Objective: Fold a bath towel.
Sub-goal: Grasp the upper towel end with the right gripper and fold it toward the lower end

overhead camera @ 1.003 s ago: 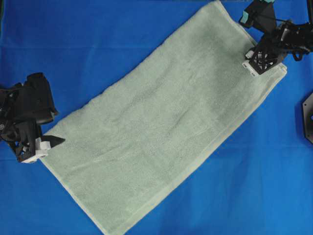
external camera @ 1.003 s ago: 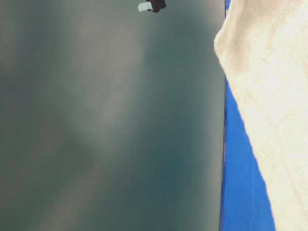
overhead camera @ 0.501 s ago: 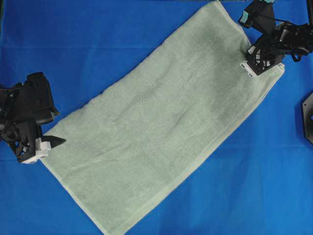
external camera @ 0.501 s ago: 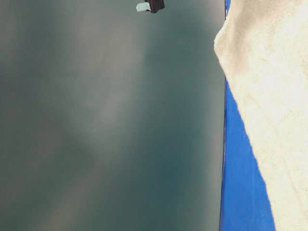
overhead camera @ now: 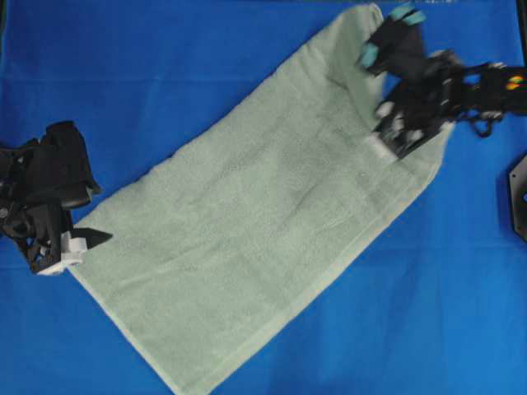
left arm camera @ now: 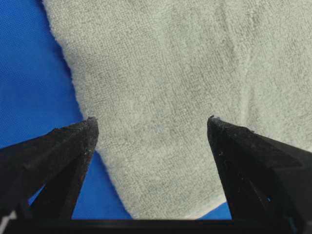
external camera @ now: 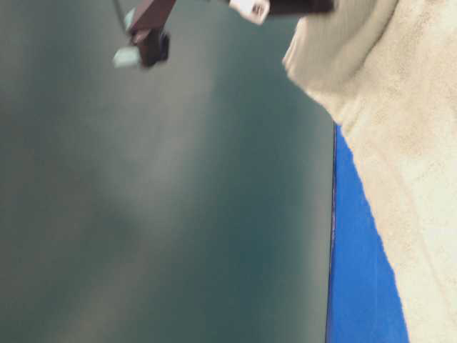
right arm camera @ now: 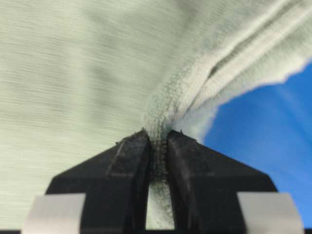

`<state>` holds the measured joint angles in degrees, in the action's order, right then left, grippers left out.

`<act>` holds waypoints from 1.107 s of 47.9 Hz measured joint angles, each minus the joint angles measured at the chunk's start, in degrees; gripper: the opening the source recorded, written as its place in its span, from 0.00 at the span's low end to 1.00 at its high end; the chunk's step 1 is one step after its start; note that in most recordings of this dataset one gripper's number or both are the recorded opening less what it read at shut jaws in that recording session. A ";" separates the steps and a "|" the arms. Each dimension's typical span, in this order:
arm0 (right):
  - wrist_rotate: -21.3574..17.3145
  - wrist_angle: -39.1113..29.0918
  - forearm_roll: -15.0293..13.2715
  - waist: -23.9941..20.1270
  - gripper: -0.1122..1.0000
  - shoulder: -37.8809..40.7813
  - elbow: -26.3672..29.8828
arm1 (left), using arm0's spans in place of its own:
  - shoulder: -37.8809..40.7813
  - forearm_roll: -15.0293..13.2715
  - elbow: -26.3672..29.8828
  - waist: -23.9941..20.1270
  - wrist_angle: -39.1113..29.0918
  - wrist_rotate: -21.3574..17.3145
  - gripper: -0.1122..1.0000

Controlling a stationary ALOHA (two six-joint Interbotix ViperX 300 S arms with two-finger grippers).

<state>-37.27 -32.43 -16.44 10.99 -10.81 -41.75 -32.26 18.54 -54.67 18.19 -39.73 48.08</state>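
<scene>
My right gripper [right arm camera: 157,146] pinches only a thin ridge of the bath towel [overhead camera: 247,222], which could slip free; my left gripper [left arm camera: 151,127] hangs spread over its opposite end.

Overhead looks straight down; table-level sideways; wrist views close; all share towel [overhead camera: 263,222].

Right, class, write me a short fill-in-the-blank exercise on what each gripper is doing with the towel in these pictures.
1. The right gripper is shut on a fold of the ____.
2. The left gripper has its jaws ____.
3. The bath towel lies on a ____ cloth.
4. In the overhead view, the left gripper sits at the towel's ____ corner.

Missing words: bath towel; open; blue; left
</scene>
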 measured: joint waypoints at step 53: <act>-5.89 -1.67 -3.08 -21.09 0.25 25.05 25.58 | 0.79 0.00 0.18 0.00 0.18 -0.18 0.88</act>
<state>-43.15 -34.10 -19.51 -10.11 14.24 -16.17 -31.46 18.54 -54.49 18.19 -39.55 47.90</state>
